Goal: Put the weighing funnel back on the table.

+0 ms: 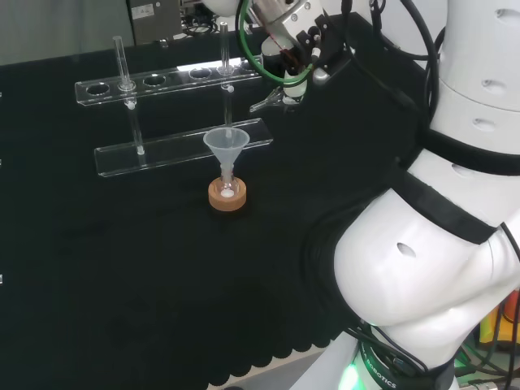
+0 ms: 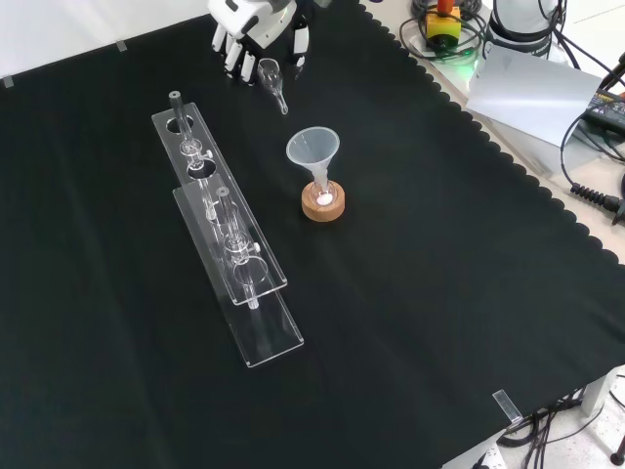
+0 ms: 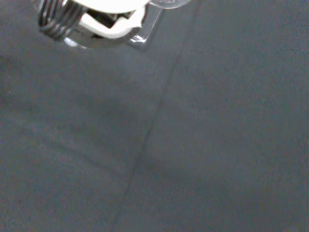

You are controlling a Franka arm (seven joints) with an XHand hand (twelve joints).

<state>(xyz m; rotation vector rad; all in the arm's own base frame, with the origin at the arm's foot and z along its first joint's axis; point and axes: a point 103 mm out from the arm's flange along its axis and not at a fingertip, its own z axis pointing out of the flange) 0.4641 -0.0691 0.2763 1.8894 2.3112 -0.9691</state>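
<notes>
The weighing funnel [image 2: 270,78] is a small clear scoop with a short stem, and it is held well above the black cloth at the far end of the bench. My hand [image 2: 256,21] comes down on it from above. The fingers [image 2: 230,54] are on one side of the bowl and the thumb [image 2: 298,44] on the other, pinching it. In the head view the weighing funnel [image 1: 272,101] hangs just under the hand [image 1: 294,45], with its stem pointing toward the rack. The wrist view has a blurred finger [image 3: 91,21] and the cloth well below.
The big funnel [image 2: 312,151] stands in a small flask on a cork ring [image 2: 322,205] mid-bench. A clear two-tier tube rack [image 2: 229,244] with a few tubes runs alongside it. The arm's white links [image 1: 439,244] fill the head view's right. Cables and gear lie past the cloth's scalloped edge [image 2: 547,186].
</notes>
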